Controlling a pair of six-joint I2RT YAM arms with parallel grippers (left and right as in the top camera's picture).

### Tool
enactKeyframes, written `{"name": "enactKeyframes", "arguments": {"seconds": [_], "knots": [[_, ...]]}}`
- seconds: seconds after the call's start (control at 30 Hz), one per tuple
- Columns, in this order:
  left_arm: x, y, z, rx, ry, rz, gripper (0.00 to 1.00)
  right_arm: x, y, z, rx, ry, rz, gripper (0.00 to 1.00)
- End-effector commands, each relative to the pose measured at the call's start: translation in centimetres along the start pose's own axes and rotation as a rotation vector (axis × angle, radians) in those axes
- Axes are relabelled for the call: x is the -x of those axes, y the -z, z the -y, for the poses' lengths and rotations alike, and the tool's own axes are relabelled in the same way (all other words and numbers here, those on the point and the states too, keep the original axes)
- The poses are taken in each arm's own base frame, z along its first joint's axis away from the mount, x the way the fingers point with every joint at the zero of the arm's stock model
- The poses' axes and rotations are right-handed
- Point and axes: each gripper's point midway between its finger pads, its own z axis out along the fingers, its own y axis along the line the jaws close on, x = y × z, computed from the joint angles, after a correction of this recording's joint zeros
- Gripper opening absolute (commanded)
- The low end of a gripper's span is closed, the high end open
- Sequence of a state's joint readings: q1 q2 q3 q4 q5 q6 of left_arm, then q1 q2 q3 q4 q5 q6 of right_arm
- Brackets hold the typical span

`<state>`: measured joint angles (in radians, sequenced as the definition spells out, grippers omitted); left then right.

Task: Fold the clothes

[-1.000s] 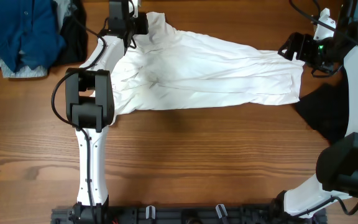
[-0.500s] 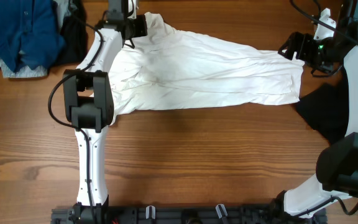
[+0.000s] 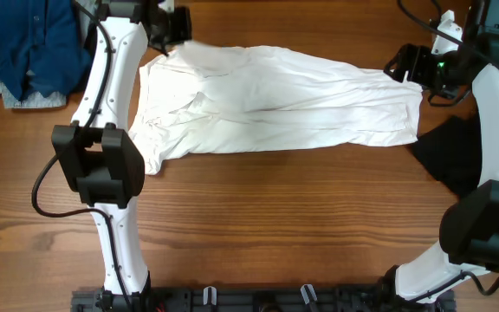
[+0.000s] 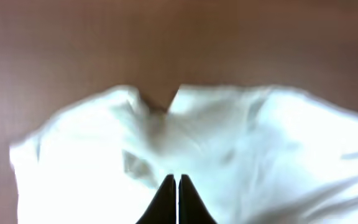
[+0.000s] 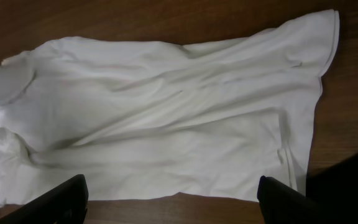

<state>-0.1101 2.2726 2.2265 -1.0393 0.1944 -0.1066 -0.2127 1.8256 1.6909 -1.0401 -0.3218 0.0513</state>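
The large white shirt (image 3: 275, 104) lies spread across the middle of the wooden table, wrinkled. My left gripper (image 3: 167, 42) is at its far left corner. In the left wrist view its black fingers (image 4: 178, 180) are pressed together over the white shirt (image 4: 278, 143), pinching the cloth. My right gripper (image 3: 404, 66) hovers at the shirt's right end. In the right wrist view it (image 5: 173, 202) is wide open and empty, above the white cloth (image 5: 166, 112). No striped trim shows.
A blue garment (image 3: 33, 39) lies at the far left corner on a pale grey one (image 3: 24, 97), with a black one (image 3: 104, 48) beside it. Another black garment (image 3: 457, 156) lies by the right edge, also seen in the right wrist view (image 5: 353, 186).
My left arm has swung to the left and risen. The right gripper has barely moved.
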Motion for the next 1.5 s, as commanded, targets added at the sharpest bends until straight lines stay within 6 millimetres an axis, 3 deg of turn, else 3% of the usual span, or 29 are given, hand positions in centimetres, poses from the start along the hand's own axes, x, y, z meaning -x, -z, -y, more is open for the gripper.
{"name": "enactKeyframes", "arguments": {"seconds": [0.0,0.13,0.27,0.3,0.33,0.47,0.67,0.8,0.9,1.07,1.27,1.3,1.33,1.37,1.47], "knots": [[-2.8,-0.5,-2.2,0.105,-0.001,-0.111,0.04,-0.7,-2.2,0.1,0.020,-0.015,-0.051,0.88],[-5.6,0.1,-2.6,0.123,0.017,-0.227,0.04,-0.8,-3.0,0.3,0.020,-0.018,-0.064,0.88],[-5.2,-0.4,-2.4,0.118,0.009,-0.210,0.04,-0.9,-3.6,0.2,0.021,-0.015,-0.075,0.88],[-5.1,-0.7,-2.3,0.116,0.007,-0.204,0.08,-0.9,-3.7,0.2,0.022,-0.015,-0.076,0.88],[-5.0,-1.0,-2.3,0.115,0.005,-0.201,0.30,-0.9,-3.7,0.2,0.022,-0.014,-0.076,0.88],[-5.2,-3.4,-2.7,0.116,0.006,-0.213,0.58,-0.9,-3.7,0.1,0.022,-0.013,-0.076,0.88],[-7.7,-7.2,-3.9,0.129,0.022,-0.310,0.67,-0.9,-3.7,0.1,0.022,-0.013,-0.076,0.88],[-7.8,-8.6,-4.2,0.129,0.022,-0.309,0.69,-0.9,-3.7,0.1,0.022,-0.013,-0.076,0.88],[-7.8,-9.7,-4.0,0.125,0.013,-0.300,0.64,-0.9,-3.7,0.1,0.022,-0.013,-0.077,0.88],[-7.4,-10.3,-4.0,0.122,0.009,-0.278,0.35,-0.9,-3.7,0.2,0.021,-0.012,-0.076,0.88],[-7.0,-10.4,-3.9,0.119,0.010,-0.262,0.29,-0.9,-3.7,0.2,0.018,-0.012,-0.076,0.88],[-6.9,-10.4,-3.9,0.119,0.009,-0.260,0.24,-0.9,-3.7,0.2,0.018,-0.012,-0.076,0.88],[-6.8,-10.4,-3.9,0.119,0.009,-0.256,0.08,-0.9,-3.7,0.2,0.018,-0.012,-0.076,0.88],[-6.6,-10.4,-3.9,0.117,0.009,-0.249,0.04,-0.9,-3.7,0.2,0.018,-0.012,-0.075,0.88],[-5.5,-9.7,-3.6,0.116,0.006,-0.210,0.04,-0.8,-3.7,0.2,0.019,-0.011,-0.073,0.88]]}}
